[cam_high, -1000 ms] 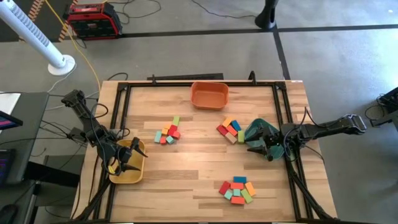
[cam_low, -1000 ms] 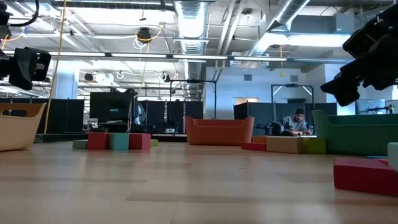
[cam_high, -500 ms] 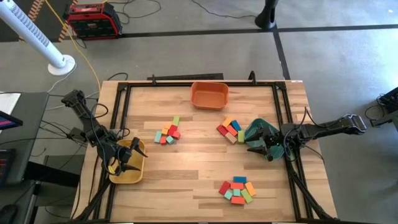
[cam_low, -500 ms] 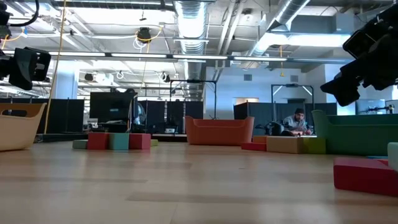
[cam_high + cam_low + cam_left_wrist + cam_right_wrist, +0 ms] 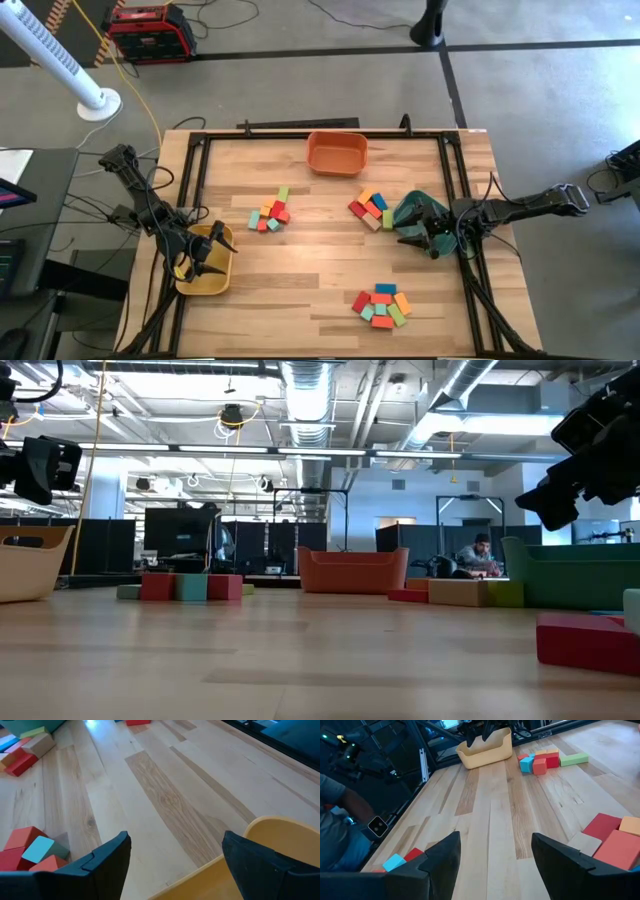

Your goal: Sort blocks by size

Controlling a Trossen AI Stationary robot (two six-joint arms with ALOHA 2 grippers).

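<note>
Three loose clusters of blocks (image 5: 270, 212) lie unsorted on the table (image 5: 320, 285): one left of centre, one right of centre, one near right. At far left, the left gripper (image 5: 203, 262) hangs spread wide and empty over the yellow tray (image 5: 200, 283), probably parked. Rightward, the right gripper (image 5: 425, 238) hovers open and empty over the green tray (image 5: 408, 211).

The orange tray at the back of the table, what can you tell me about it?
The orange tray is a small tub with rounded corners and raised walls, smooth like plastic. It sits upright on the wooden table, in the middle of the far edge. It looks empty from above. No block or gripper touches it. From the low view its walls flare outward and the rim dips in the middle.
</note>
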